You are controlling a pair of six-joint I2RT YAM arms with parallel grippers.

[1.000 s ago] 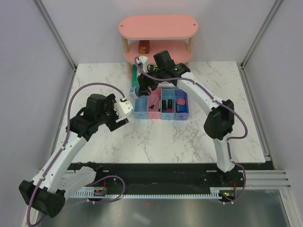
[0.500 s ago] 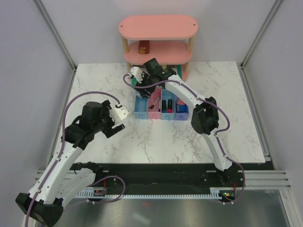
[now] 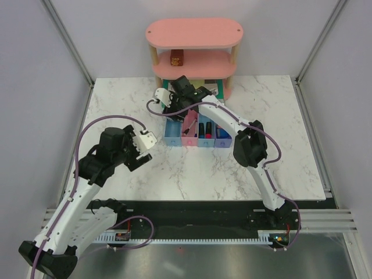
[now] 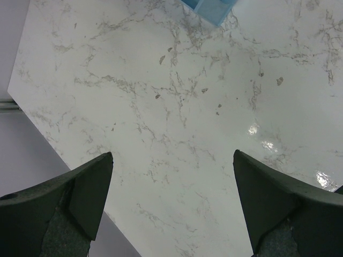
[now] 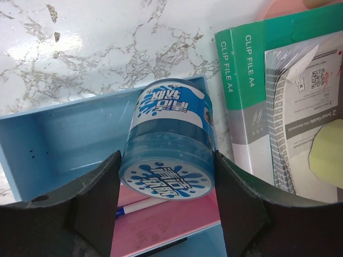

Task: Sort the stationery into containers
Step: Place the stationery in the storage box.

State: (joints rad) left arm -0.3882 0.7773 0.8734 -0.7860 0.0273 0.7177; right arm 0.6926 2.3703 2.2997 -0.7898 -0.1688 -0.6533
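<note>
Stationery is not being handled by the left claw (image 4: pixel 171 160), which is held spread over bare marble (image 4: pixel 177 91), near the light blue tray (image 5: pixel 64 144) and to its left. At that tray's far end, the blue jar (image 5: pixel 167 144) is pinched on its side by the right claw (image 5: pixel 166 158), seemingly overlapping the wall shared with the pink tray (image 5: pixel 161 219). If released there, the jar could be caught on that wall and rolled out towards the green file (image 5: pixel 241 80), just behind the tray.
</note>
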